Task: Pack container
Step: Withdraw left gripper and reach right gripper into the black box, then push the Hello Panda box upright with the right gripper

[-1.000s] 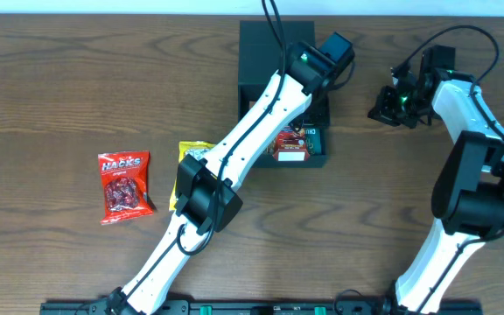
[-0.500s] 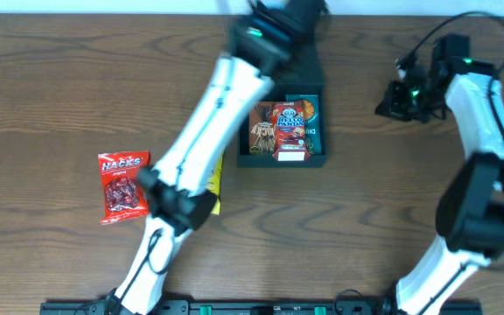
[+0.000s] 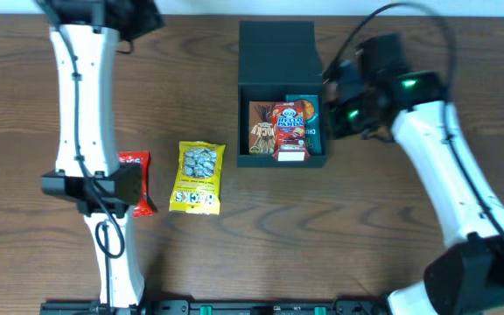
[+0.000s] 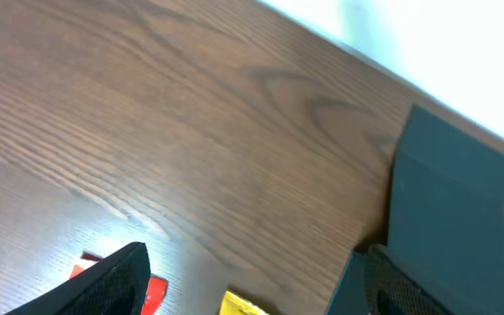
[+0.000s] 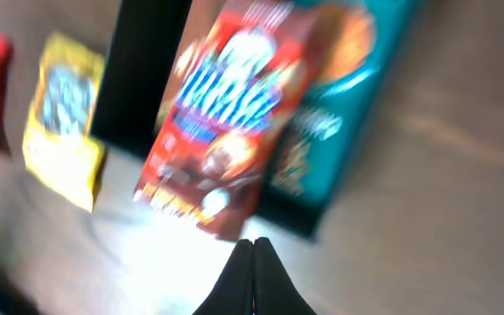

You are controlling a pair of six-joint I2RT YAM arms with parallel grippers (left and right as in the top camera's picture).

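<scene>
The container (image 3: 246, 96) is a dark box in the middle of the table, its flap lid (image 3: 276, 48) folded open at the back. Inside lie a brown pack (image 3: 260, 128), a red Hello Panda pack (image 3: 292, 131) and a teal carton (image 3: 310, 114). My right gripper (image 3: 335, 105) is shut and empty, just off the container's right wall; in its wrist view the shut gripper (image 5: 252, 262) points at the red pack (image 5: 234, 114) and teal carton (image 5: 344, 96). My left gripper (image 3: 136, 19) is at the far back left, open and empty (image 4: 252, 293).
A yellow snack pack (image 3: 198, 178) lies left of the container. A red Hacks pack (image 3: 140, 179) lies further left, partly hidden under my left arm (image 3: 81, 105). Both packs also show in the left wrist view, the yellow pack (image 4: 239, 304) beside the red pack (image 4: 154, 293).
My left arm has swung from over the container to the far back left, uncovering the yellow pack. My right arm has moved left to the container's right side, still shut.
</scene>
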